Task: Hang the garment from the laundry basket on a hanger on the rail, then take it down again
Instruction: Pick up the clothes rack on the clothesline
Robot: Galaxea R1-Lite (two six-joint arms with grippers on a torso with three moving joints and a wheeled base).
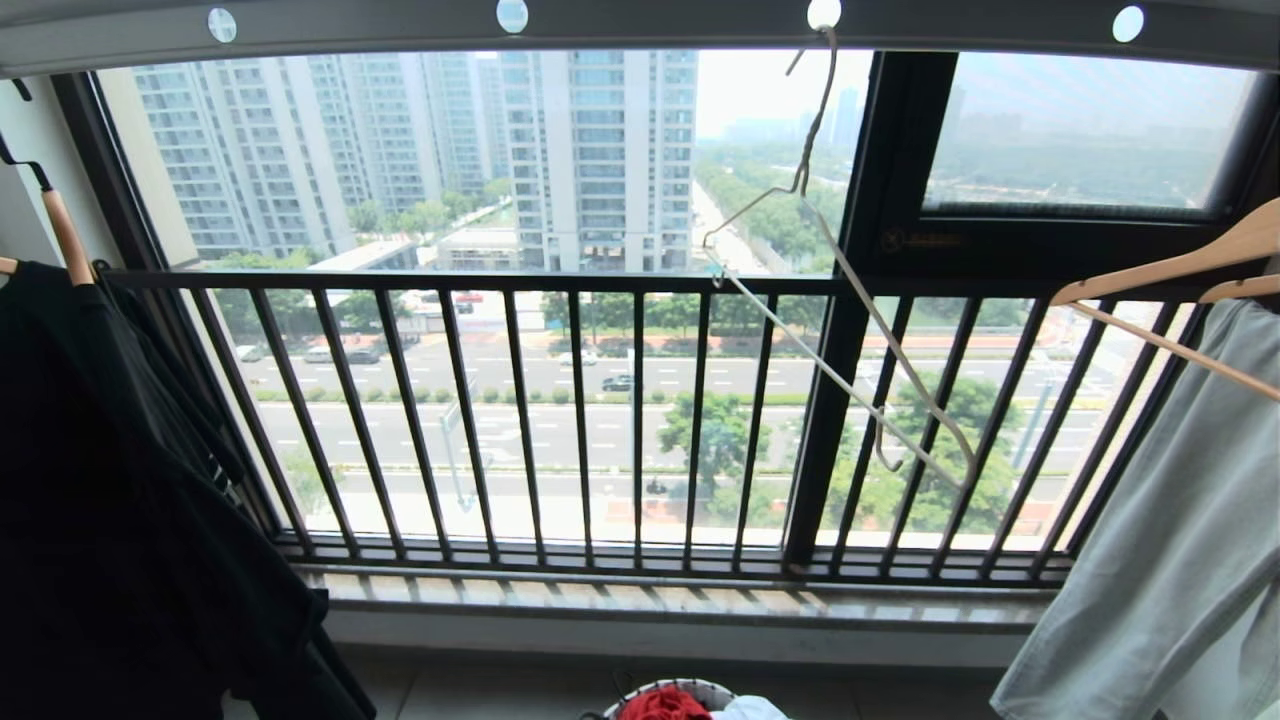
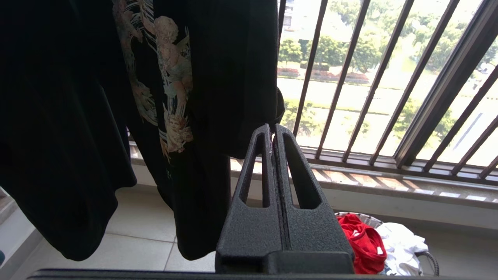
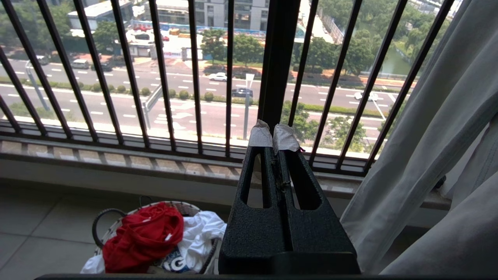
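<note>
The crumpled red T-shirt (image 3: 144,237) lies on top of a white shirt (image 3: 200,233) in the small round white-rimmed wire basket (image 3: 102,217) on the tiled floor, just inside the window sill. It sits low and ahead of both grippers, between them. The right gripper (image 3: 274,134) and the left gripper (image 2: 272,130) both have fingers pressed together, empty. Judging from the wrist views, neither arm is clearly nearer. The thin off-white wire hanger (image 1: 850,280) hangs tilted from the grey holed rail (image 1: 660,25) overhead.

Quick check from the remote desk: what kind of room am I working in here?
Most likely a high-rise apartment's enclosed laundry balcony: an overhead drying rail holds a bare wire hanger, a barred window overlooks a street far below, and a laundry basket sits on the tiled floor.
</note>
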